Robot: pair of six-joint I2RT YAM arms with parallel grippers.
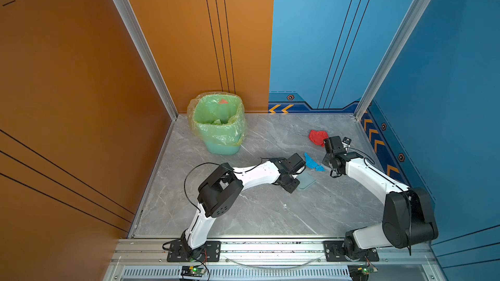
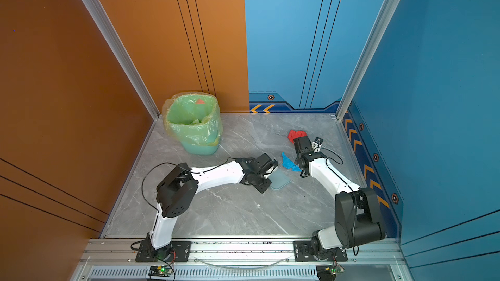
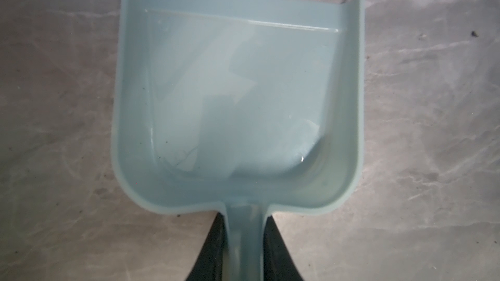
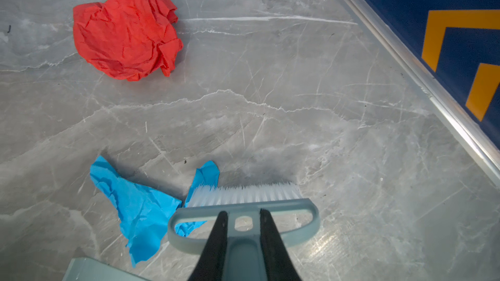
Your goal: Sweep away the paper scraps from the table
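Gripping the dustpan [image 3: 238,98] handle, the left hand [image 3: 243,218]; right hand [image 4: 241,216] pinches the brush [image 4: 244,194], blue scrap [image 4: 140,206] touching its bristles.

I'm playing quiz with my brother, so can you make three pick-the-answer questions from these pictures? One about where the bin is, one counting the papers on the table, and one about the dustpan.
1. Where on the table does the green bag-lined bin stand?
A. the far left corner
B. between the two arms
C. at the near edge

2. How many paper scraps lie on the table outside the bin?
A. one
B. two
C. four

3. The dustpan in the left gripper is:
A. empty
B. full of paper
C. upside down

Answers:
1 A: in both top views it stands where the two orange walls meet.
2 B: only the red wad and the bright blue scrap beside the brush lie there.
3 A: the left wrist view shows its tray bare and facing up.
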